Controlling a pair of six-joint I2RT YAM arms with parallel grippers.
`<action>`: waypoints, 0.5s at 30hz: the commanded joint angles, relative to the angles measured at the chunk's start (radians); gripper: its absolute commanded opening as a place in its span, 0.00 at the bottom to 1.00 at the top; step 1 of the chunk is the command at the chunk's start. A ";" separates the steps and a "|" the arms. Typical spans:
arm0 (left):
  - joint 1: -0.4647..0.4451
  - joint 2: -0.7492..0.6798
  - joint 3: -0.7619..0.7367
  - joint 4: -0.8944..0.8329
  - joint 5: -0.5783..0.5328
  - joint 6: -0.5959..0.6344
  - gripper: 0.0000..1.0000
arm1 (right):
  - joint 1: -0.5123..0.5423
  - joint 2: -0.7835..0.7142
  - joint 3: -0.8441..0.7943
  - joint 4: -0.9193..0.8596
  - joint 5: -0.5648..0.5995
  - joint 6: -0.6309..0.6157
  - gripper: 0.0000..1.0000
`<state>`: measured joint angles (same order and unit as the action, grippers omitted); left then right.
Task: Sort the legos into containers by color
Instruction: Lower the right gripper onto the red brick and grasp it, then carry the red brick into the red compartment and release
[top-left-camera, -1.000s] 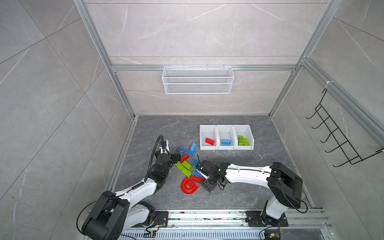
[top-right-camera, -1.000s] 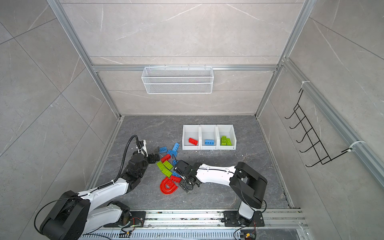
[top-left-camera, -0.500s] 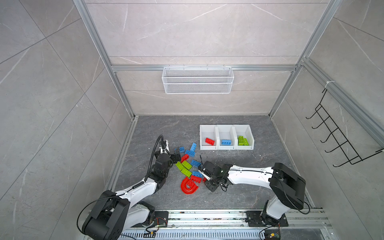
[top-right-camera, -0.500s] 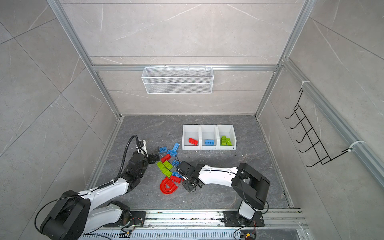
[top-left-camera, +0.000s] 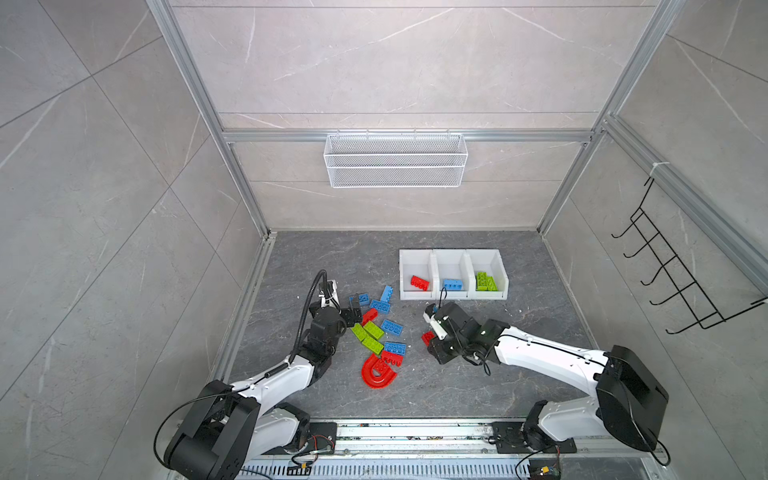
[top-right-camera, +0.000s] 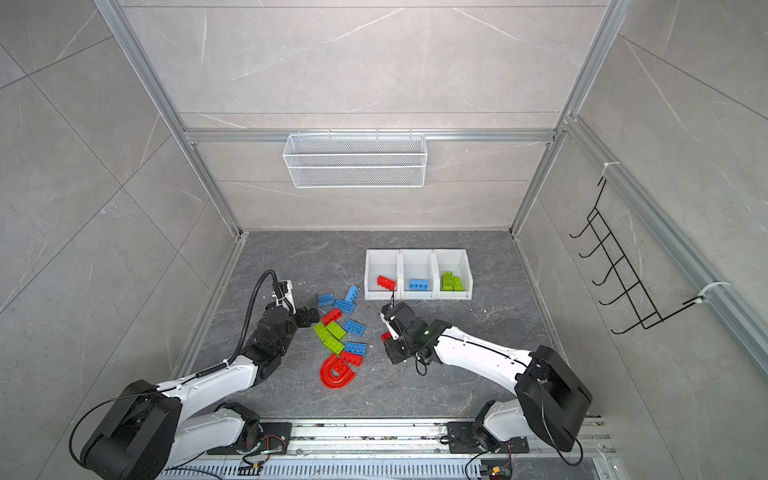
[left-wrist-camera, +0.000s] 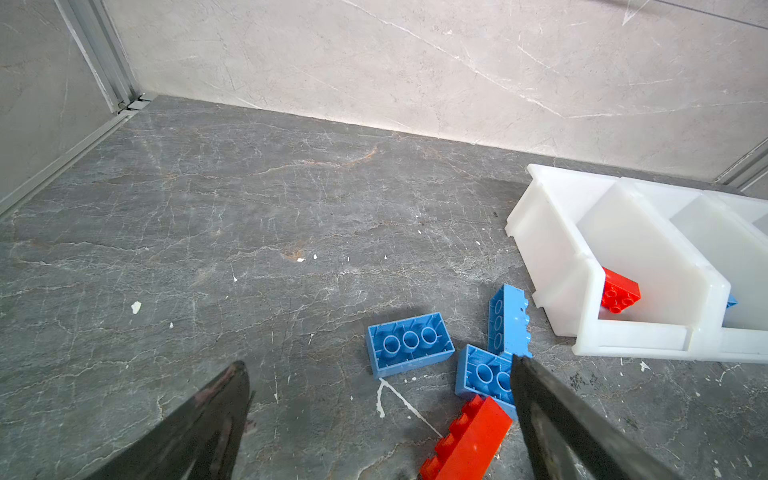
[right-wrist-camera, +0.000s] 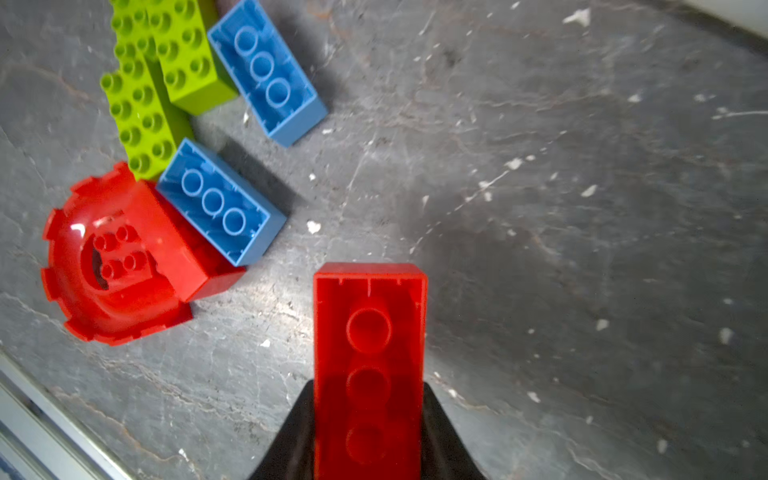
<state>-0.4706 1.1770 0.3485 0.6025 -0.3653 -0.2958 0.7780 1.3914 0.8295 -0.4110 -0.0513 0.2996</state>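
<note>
My right gripper (right-wrist-camera: 369, 399) is shut on a red brick (right-wrist-camera: 369, 316) whose hollow underside faces the wrist camera. In both top views it hangs just right of the loose pile (top-left-camera: 427, 336) (top-right-camera: 385, 336). Loose legos lie on the grey floor: blue bricks (top-left-camera: 380, 305), lime green bricks (top-left-camera: 368, 332) and a red arch (top-left-camera: 377, 372). My left gripper (left-wrist-camera: 377, 363) is open at the pile's far left end (top-left-camera: 353, 312), with a red brick (left-wrist-camera: 469, 440) by one finger. The three white containers (top-left-camera: 432, 253) hold a red brick (top-left-camera: 419, 282), a blue brick (top-left-camera: 453, 285) and green bricks (top-left-camera: 485, 281).
A white wire basket (top-left-camera: 395, 160) hangs on the back wall. A black hook rack (top-left-camera: 673, 274) sticks out from the right wall. Aluminium frame rails (top-left-camera: 249, 286) edge the floor on the left.
My right gripper has shut on the red brick and drawn it back to the right, away from the pile. The left arm has not moved.
</note>
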 joint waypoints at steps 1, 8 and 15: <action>0.007 0.001 0.020 0.019 -0.009 -0.016 1.00 | -0.069 -0.003 0.094 0.012 -0.072 0.013 0.29; 0.006 0.003 0.022 0.019 0.008 -0.021 1.00 | -0.221 0.180 0.332 0.008 -0.101 0.016 0.30; 0.006 0.000 0.017 0.025 0.017 -0.026 1.00 | -0.279 0.435 0.586 -0.008 -0.052 -0.022 0.29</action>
<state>-0.4706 1.1774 0.3485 0.6022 -0.3569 -0.2996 0.5129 1.7668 1.3548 -0.4030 -0.1238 0.2955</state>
